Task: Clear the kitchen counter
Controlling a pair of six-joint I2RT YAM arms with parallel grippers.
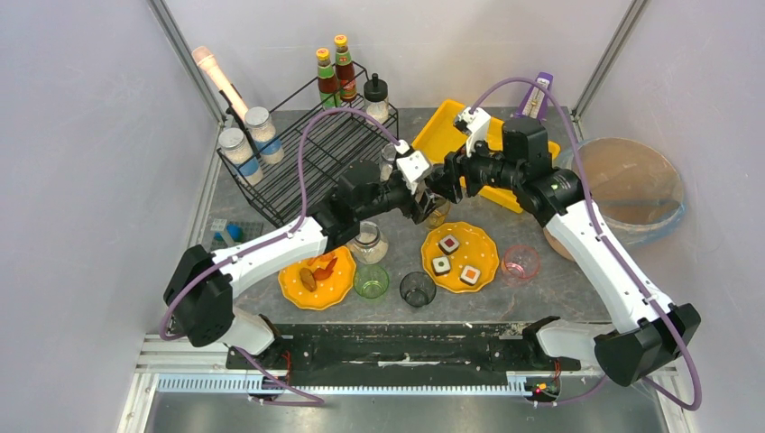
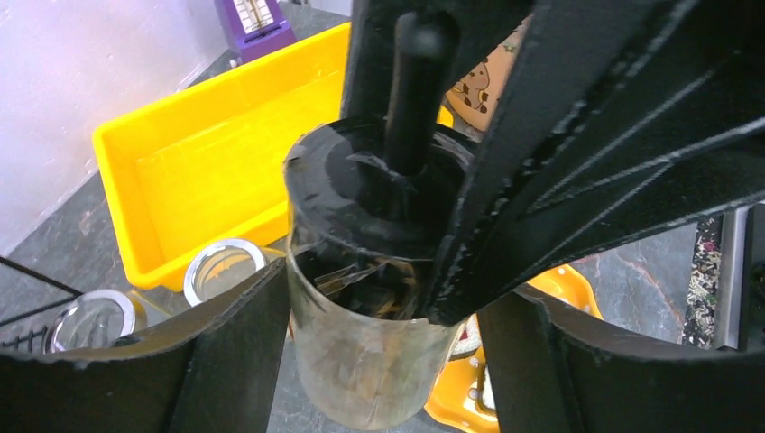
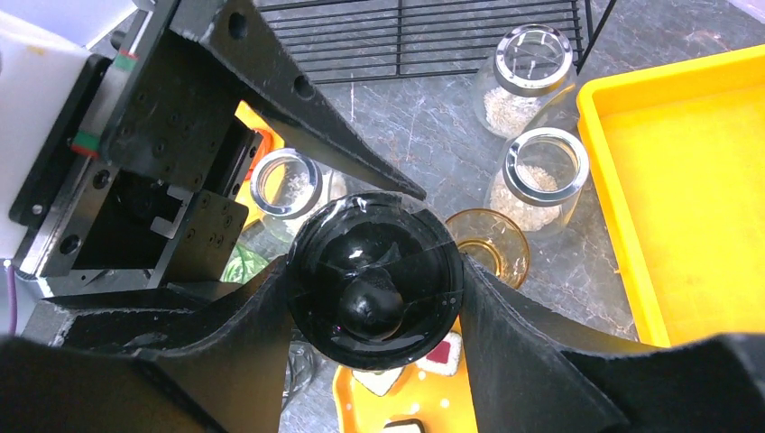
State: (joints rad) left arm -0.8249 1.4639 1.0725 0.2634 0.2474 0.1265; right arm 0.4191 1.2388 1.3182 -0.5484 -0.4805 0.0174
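Dark grey stone-look kitchen counter (image 1: 523, 302) takes up the whole middle of the booth, with pale walls all round, and it's pretty cluttered tbh. Both arms reach in and meet right over the centre of it.

From what I can see the right gripper (image 3: 374, 271) is clamped on the black lid (image 3: 397, 239) of a glass jar (image 2: 361, 388). One finger is pressed to each side of the lid and the knob sticks up between them. The left gripper (image 2: 388, 307) has its fingers spread wide either side of the jar's glass body. One looks like it's against the glass and the other is just beside it, so honestly I can't tell if it's actually gripping.

Around them:
- a yellow tray (image 1: 451, 126) at about 1 o'clock
- a black wire rack (image 1: 316, 153) at 11 o'clock, with two sauce bottles (image 1: 334, 77) at its far edge
- a yellow plate (image 1: 478, 244) holding three little square pieces at 4 o'clock

An amber glass (image 3: 487, 239) stands on the stone just beside the jar.
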